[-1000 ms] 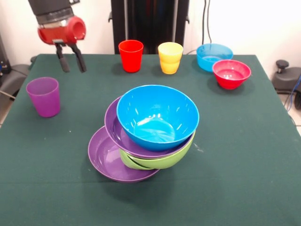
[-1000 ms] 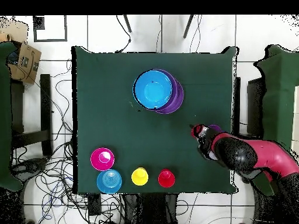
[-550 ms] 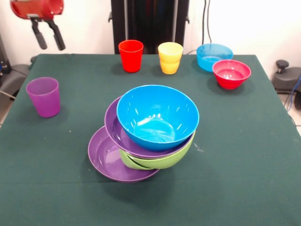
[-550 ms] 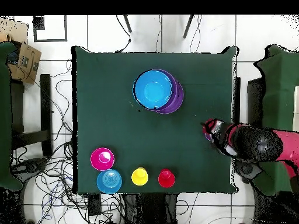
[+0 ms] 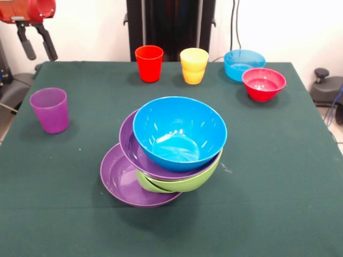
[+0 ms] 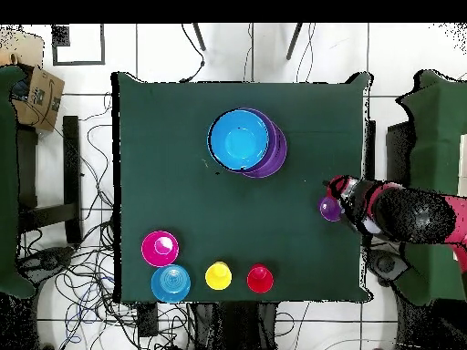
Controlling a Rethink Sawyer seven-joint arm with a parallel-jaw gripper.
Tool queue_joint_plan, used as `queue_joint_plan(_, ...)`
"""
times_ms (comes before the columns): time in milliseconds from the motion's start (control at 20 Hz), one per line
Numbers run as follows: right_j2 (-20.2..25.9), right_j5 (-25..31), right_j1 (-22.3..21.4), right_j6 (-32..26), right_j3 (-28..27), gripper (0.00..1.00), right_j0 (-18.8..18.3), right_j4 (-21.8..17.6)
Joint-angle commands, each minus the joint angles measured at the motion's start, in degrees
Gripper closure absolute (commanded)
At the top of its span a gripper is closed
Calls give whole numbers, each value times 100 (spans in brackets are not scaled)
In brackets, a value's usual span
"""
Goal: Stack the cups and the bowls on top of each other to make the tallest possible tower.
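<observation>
Claw [image 5: 36,47] agape above purple cup [image 5: 50,110]

**Room and surroundings**

Dark green table [image 5: 300,203] stood on white tiled floor [image 6: 91,55] strewn with black cables [image 6: 91,182]. White wall [image 5: 278,27] behind. Cardboard box [image 6: 36,91] at one side; dark chair [image 5: 327,88] beside the table.
</observation>
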Motion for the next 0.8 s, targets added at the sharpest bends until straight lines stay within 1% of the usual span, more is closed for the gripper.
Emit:
queue_joint_plan(50,-284,-526,353,-1085,-216,0,405,-670)
queue_joint_plan(250,-430,-1002,545,-730,-352,0,606,-943)
queue_joint_plan(350,-589,-1369,535,-372,-404,0,757,-1148)
queue_joint_plan(400,-667,-1485,601,-301,-497,0,845,-1229)
queue_joint_plan(500,-797,-1666,726,-170,-626,0,991,-1308)
queue_joint_plan(600,-935,-1801,719,-33,-646,0,1117,-1304)
queue_joint_plan(800,-1226,-2097,786,161,-856,0,1399,-1429)
